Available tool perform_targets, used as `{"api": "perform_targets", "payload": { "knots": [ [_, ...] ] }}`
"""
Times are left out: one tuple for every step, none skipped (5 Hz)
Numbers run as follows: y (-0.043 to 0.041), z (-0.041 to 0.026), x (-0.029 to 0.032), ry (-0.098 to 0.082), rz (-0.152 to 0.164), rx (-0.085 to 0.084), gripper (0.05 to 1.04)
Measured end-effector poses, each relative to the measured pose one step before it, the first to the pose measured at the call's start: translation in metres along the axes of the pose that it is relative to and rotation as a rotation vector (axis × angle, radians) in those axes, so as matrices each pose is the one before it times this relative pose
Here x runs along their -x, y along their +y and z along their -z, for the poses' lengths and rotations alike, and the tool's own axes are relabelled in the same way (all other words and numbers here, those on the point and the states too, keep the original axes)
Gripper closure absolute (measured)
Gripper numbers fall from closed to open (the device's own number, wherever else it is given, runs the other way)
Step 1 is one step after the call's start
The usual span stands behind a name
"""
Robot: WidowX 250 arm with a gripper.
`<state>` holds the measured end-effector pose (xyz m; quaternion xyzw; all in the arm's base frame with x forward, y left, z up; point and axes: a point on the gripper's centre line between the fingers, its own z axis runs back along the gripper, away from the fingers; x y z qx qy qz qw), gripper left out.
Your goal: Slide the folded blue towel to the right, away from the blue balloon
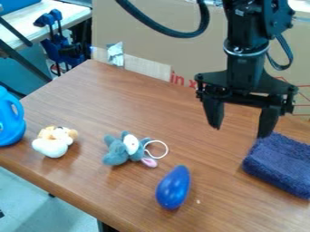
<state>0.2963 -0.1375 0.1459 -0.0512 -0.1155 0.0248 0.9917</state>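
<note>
1. Nearest the viewer, a shiny dark blue, egg-shaped object with a narrow tip (173, 188) lies on a brown wood-grain table (121, 99), close to its front edge.
2. To the right, at the view's edge, is a folded, fluffy navy cloth (279, 164), the thing nearest the gripper.
3. Left of the cloth and a little beyond the egg-shaped object lies a gray-blue plush toy (123, 150) with a white patch, a pink part and a white loop of cord (158, 157).
4. Further left sits a small white and tan plush toy (53, 144); a bright blue container with a handle (8, 118) stands at the left edge.
5. Above the table's right side hangs the black gripper (240, 132), pointing down, its two fingers spread wide with nothing between them. One fingertip is at the cloth's upper left corner; whether they touch is unclear.
6. Behind the table stands brown cardboard (151, 36); blue clamps (55, 43) are at the upper left.
</note>
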Motion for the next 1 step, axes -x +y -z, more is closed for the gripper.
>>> {"api": "perform_targets", "payload": {
  "knots": [
    [-0.00428, 0.00611, 0.01277, 0.0748, 0.0853, -0.0148, 0.083]
  ]
}}
